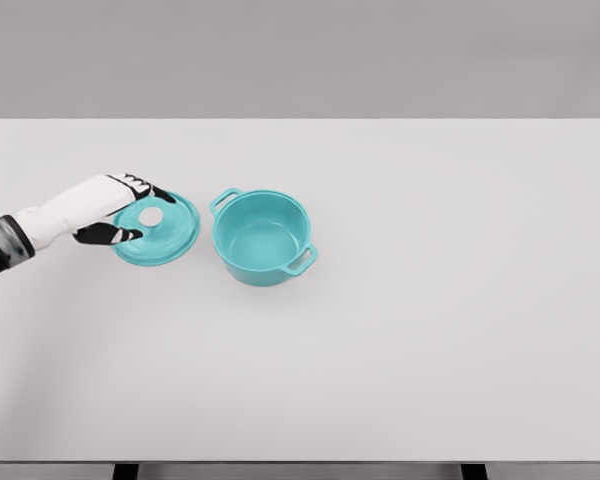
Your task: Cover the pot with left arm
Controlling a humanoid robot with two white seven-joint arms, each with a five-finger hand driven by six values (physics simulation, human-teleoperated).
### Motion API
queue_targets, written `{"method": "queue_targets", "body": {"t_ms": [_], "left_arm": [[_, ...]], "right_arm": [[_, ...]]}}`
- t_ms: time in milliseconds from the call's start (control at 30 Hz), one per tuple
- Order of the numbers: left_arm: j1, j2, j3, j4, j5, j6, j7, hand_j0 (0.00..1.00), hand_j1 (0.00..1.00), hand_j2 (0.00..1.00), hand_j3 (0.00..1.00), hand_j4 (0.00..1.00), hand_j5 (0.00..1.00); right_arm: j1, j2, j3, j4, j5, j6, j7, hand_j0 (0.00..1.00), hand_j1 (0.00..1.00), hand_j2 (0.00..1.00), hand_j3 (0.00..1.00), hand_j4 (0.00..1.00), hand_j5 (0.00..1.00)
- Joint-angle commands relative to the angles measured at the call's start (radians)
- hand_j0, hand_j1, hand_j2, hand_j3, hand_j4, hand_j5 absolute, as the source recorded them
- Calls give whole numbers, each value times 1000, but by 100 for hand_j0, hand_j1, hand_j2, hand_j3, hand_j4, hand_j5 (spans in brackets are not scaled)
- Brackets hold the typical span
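Note:
A teal pot [263, 238] with two side handles stands open on the white table [430, 300], left of centre. Its teal lid [165, 236] with a white knob [151, 216] lies flat on the table just left of the pot, a small gap between them. My left hand [130, 210] reaches in from the left edge and sits over the lid's left side. Its black-tipped fingers [145, 187] are spread on either side of the knob, the thumb below it and the others above, holding nothing that I can see. The right arm is out of view.
The table's far edge runs across the top of the view and its near edge along the bottom.

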Motion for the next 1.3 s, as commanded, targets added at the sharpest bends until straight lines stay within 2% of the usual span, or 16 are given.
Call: {"method": "queue_targets", "body": {"t_ms": [0,367,667,1267], "left_arm": [[0,-6,1,11,7,1,0,76,76,76,76,76,76],[-6,-44,0,68,2,1,0,76,76,76,76,76,76],[-6,-47,0,66,2,1,0,70,70,70,70,70,70],[-12,-60,-8,88,0,1,0,69,69,69,69,69,69]], "right_arm": [[0,0,0,0,0,0,0,100,100,100,100,100,100],[0,0,0,0,0,0,0,100,100,100,100,100,100],[0,0,0,0,0,0,0,100,100,100,100,100,100],[0,0,0,0,0,0,0,100,100,100,100,100,100]]}}
